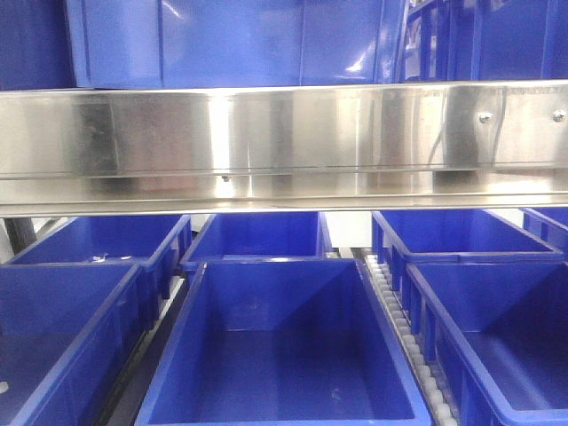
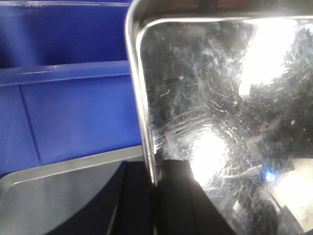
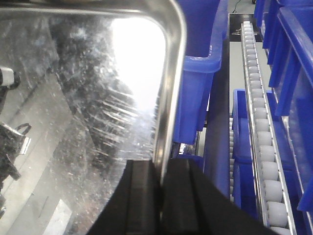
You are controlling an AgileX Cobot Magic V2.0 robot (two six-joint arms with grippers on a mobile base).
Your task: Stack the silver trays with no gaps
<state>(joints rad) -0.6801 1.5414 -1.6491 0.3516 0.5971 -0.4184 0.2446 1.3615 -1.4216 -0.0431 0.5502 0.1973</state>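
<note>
Across the front view a long brushed steel rail (image 1: 284, 142) is seen, with blue bins (image 1: 284, 355) ranked above and below it; no tray and no arm is caught there. A roller track (image 3: 261, 137) is picked out running between the bins on the right wrist view.

Now the work itself: a silver tray (image 2: 220, 122) is held up close to both wrist cameras, scratched and glaring with reflected light. Its thin rim (image 2: 139, 98) is pinched by the left gripper (image 2: 155, 181), whose jaws are clenched on the edge. The right gripper (image 3: 160, 169) is likewise clamped on a flared edge, and the same tray is judged to be carried from both sides, though that cannot be confirmed. A duller grey surface (image 2: 44, 196) with a rounded corner is glimpsed low beside the left grip; whether it is a second tray cannot be told.

Trouble is easily imagined from here. Only narrow, slick metal is gripped, so a slip could be caused by any jolt. If the two arms are not kept level, the tray could be set down skewed and a gap left. A bin wall could also be clipped by a corner
</note>
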